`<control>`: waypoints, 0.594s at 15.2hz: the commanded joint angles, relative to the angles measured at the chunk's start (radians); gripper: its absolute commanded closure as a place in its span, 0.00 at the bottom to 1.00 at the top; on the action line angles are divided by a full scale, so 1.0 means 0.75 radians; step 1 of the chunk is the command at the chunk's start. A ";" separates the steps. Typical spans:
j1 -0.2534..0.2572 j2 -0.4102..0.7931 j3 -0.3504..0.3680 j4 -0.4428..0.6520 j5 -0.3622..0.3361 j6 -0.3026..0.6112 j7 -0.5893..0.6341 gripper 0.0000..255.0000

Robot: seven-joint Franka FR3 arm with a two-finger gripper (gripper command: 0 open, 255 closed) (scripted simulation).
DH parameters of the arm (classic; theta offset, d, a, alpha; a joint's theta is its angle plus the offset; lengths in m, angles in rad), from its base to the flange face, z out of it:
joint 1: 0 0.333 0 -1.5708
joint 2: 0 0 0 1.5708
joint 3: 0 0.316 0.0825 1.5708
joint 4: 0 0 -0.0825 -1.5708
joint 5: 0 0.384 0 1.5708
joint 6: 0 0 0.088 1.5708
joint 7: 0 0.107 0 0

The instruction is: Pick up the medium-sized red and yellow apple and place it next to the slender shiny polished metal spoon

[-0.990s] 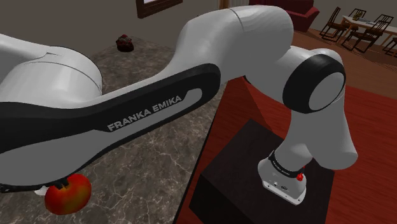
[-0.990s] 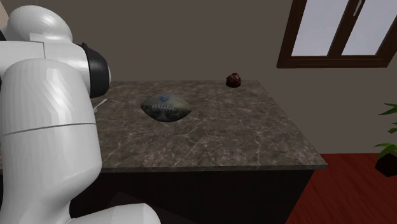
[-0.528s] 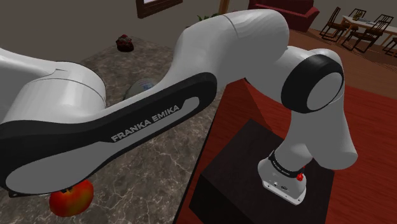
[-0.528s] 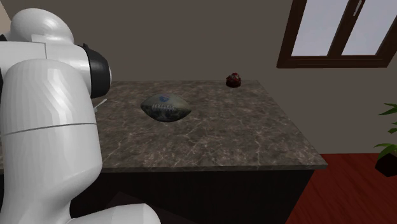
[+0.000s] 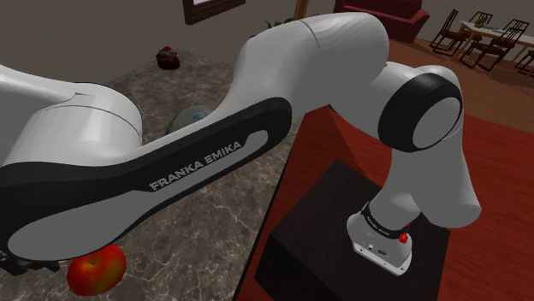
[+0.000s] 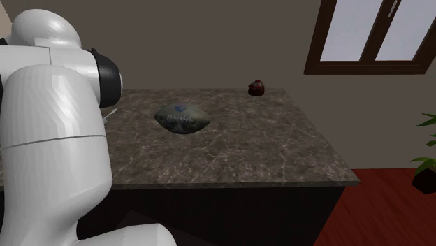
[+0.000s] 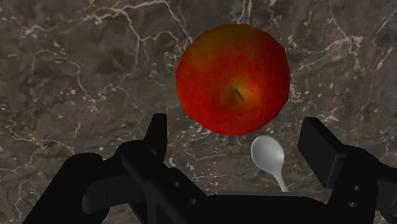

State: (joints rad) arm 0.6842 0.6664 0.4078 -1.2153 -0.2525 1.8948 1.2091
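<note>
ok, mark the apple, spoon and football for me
apple (image 7: 233,79): wrist view, red skin just above the stem.
spoon (image 7: 267,154): wrist view, middle of its bowl.
football (image 6: 182,118): second exterior view, middle of its side.

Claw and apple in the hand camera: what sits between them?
In the wrist view, a pale spoon lies on the marble tabletop between the open claw and the apple, close beside the apple.
</note>
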 commanded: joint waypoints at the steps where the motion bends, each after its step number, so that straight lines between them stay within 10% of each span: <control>1: 0.000 0.000 0.000 0.000 0.000 0.000 0.000 0.00; 9: 0.014 -0.025 0.008 0.132 0.013 -0.153 -0.015 0.00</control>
State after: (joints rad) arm 0.6949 0.6500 0.4131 -1.1148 -0.2436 1.7817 1.1980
